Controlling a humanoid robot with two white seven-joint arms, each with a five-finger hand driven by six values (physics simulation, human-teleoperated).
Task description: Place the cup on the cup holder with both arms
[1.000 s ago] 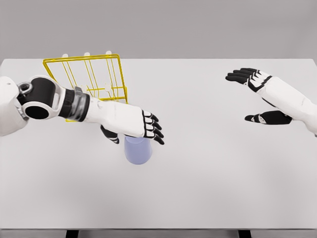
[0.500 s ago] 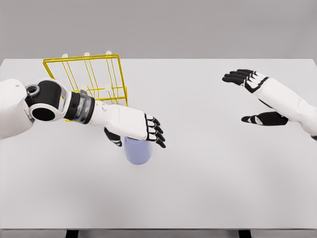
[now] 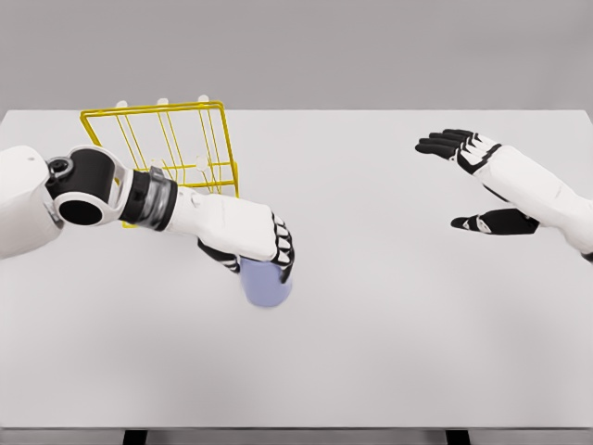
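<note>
A pale lilac cup (image 3: 267,286) stands on the white table (image 3: 389,334) left of the middle. My left hand (image 3: 262,256) is curled over its top, black fingers (image 3: 283,252) down its right side and the thumb on its left. Just behind my left forearm stands the yellow wire cup holder (image 3: 165,148), its white-tipped pegs pointing up. Over the table's right side my right hand (image 3: 468,181) hovers with fingers spread, holding nothing.
The table's near edge runs along the bottom of the view, with two dark legs below it. A plain grey wall stands behind the far edge.
My left hand's fingers have curled down around the cup, which now leans slightly. The right hand has barely shifted.
</note>
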